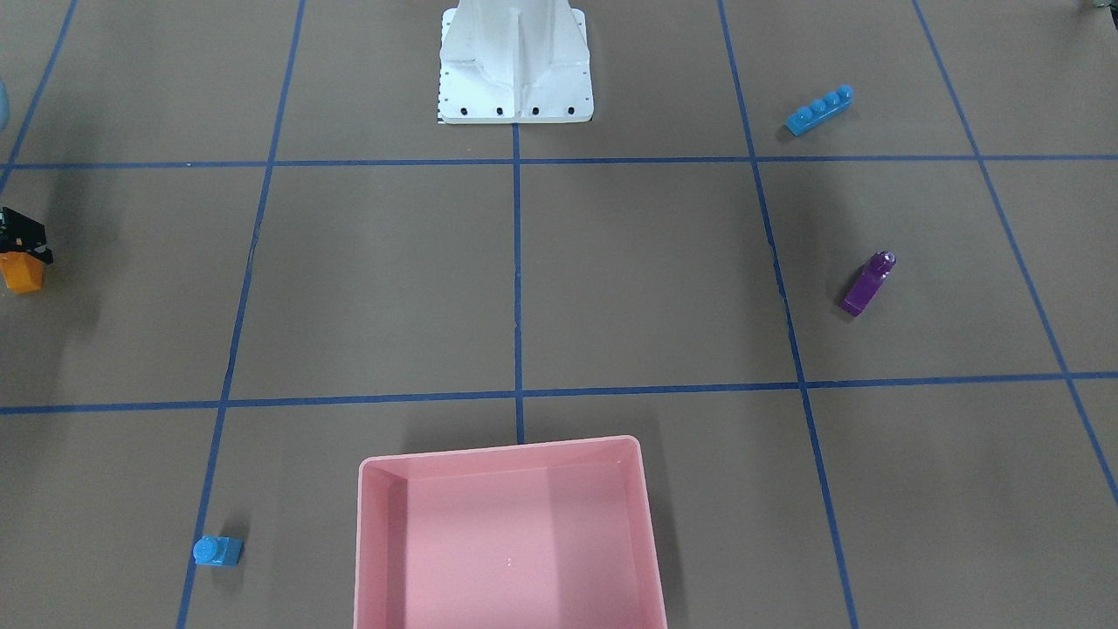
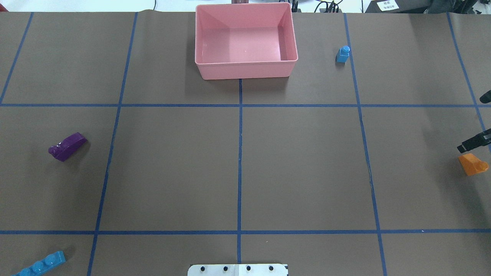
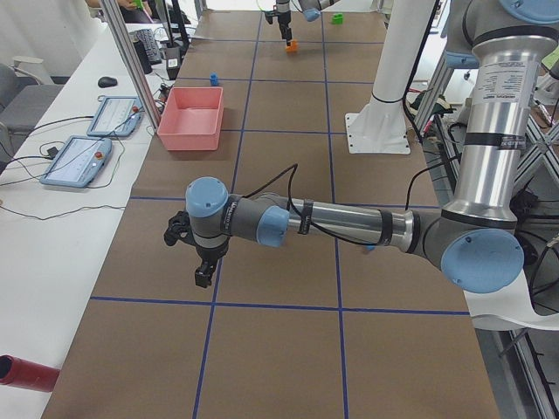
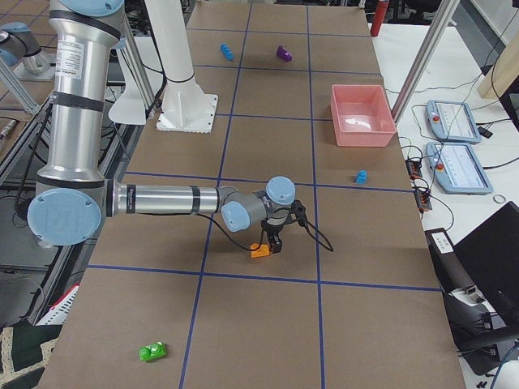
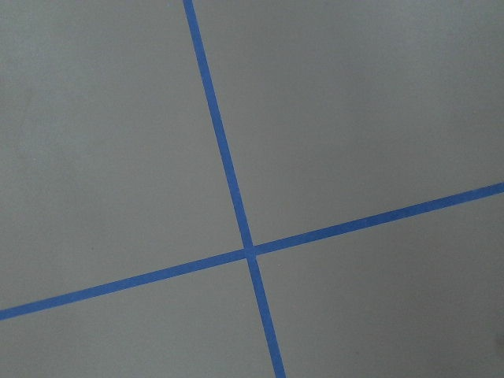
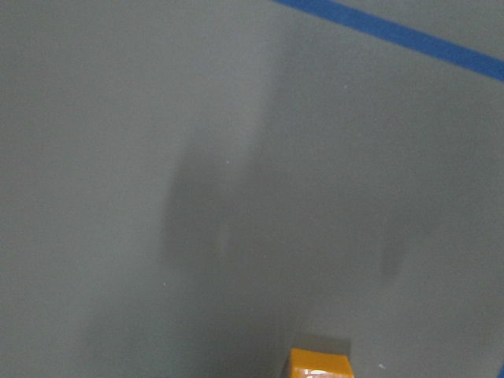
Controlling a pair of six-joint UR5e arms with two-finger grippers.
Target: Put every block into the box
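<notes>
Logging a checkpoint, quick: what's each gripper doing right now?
Left gripper: open and empty, holding still above the table.
Right gripper: open; it is right at the orange block.

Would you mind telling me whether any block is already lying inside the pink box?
No: in the overhead view the pink box shows only its bare pink floor.

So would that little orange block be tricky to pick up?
Probably stiff and light: the orange block looks like small hard plastic. Its glossy sloped face might make a grip slip. Sitting flat, it would likely slide rather than roll if pushed.
</notes>
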